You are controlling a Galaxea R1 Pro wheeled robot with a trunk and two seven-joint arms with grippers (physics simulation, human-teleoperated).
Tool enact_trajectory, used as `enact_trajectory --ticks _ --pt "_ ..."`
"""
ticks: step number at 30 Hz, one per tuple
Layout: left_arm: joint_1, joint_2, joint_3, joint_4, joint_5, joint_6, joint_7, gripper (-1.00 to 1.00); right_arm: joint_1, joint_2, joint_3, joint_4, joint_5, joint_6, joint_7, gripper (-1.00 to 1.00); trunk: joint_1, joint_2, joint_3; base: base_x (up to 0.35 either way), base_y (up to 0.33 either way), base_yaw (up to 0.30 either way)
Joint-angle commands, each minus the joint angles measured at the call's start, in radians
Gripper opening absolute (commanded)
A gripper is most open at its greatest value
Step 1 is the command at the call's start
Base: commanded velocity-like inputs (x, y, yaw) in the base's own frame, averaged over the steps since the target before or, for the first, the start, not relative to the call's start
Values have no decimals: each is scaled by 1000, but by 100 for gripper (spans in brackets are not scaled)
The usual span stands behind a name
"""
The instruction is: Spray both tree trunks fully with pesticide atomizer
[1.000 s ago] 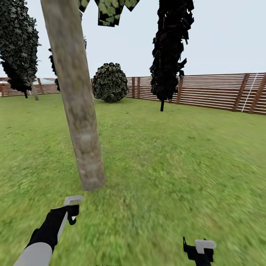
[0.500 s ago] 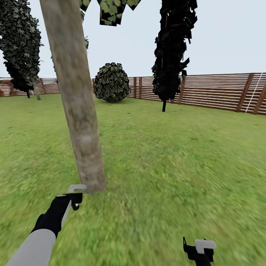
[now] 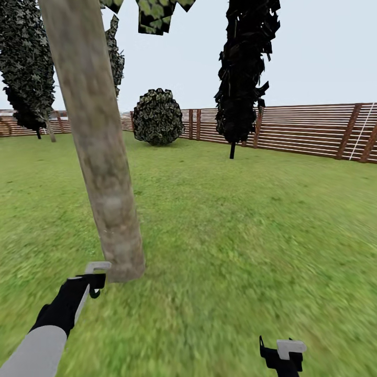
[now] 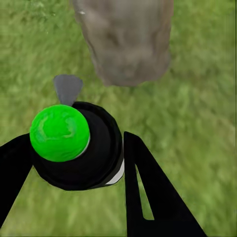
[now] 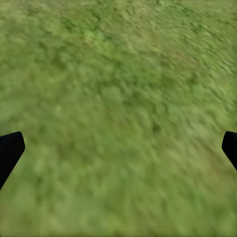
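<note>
A thick mottled grey-beige tree trunk [image 3: 99, 157] rises from the grass, leaning slightly, just ahead and to the left of me. My left gripper [image 3: 86, 285] hovers just short of its base, shut on the pesticide atomizer [image 3: 97, 268]. In the left wrist view the atomizer [image 4: 74, 148] is a black body with a bright green cap, held between the black fingers [image 4: 143, 187]. Its grey nozzle points at the trunk's foot [image 4: 128, 44]. I see a few faint white specks on the bark. My right gripper [image 3: 283, 356] hangs low over the grass [image 5: 118, 98], open and empty.
A brown slatted fence [image 3: 303, 131] runs along the back and right. A round shrub [image 3: 156, 116] and a dark narrow conifer [image 3: 243, 68] stand before it, with another dark tree [image 3: 26, 68] at the far left. Lawn [image 3: 251, 235] spreads to the right of the trunk.
The view has shifted a little, so the trunk now sits further left. My left arm has reached forward, bringing the atomizer closer to the trunk's base. The right gripper has stayed put.
</note>
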State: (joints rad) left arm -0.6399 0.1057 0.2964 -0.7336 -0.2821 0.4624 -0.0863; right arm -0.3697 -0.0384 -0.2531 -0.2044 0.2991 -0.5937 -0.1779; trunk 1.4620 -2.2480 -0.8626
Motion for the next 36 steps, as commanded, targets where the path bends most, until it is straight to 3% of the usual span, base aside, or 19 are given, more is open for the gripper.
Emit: enact_trajectory --ticks 1,2,3,6,9,12,16,19,22,24,31,36 --pt "1 -5 -3 0 0 -1 0 -100 0 0 0 0 0 0 0 100 0 0 0 3 -2 0" --pt "1 -15 -6 0 0 -2 -1 -100 0 0 0 0 0 0 0 100 0 0 0 2 -1 0" --pt "1 -51 -10 0 -2 -5 -1 -100 0 0 0 0 0 0 0 100 0 0 0 0 0 0" --pt "1 -92 -13 -1 -4 -7 -7 -100 0 0 0 0 0 0 0 100 0 0 0 0 0 0" --pt "-1 -87 -6 -20 -2 -5 -14 -100 0 0 0 0 0 0 0 100 0 0 0 0 0 0" --pt "0 -27 1 -89 0 -1 -22 -100 0 0 0 0 0 0 0 100 0 0 0 0 0 0" --pt "-1 8 3 -119 6 4 -68 -100 0 -1 0 0 0 0 0 100 0 0 0 0 0 0" --pt "-8 7 -4 -116 8 17 -82 -100 0 -1 0 0 0 0 0 100 0 0 0 0 0 62" --pt "-24 4 -10 -117 7 156 -85 -100 0 0 0 -1 0 0 0 100 0 0 0 0 0 252" --pt "-28 8 -12 -119 4 194 -84 -100 0 0 0 -1 0 0 0 100 0 0 0 0 0 233" --pt "-21 17 -13 -123 -1 196 -82 -100 0 -1 0 -1 0 0 0 100 0 0 0 1 0 26" --pt "-21 -18 -41 -123 -2 191 -69 -100 0 0 0 -1 0 0 0 100 0 0 0 184 -83 62"
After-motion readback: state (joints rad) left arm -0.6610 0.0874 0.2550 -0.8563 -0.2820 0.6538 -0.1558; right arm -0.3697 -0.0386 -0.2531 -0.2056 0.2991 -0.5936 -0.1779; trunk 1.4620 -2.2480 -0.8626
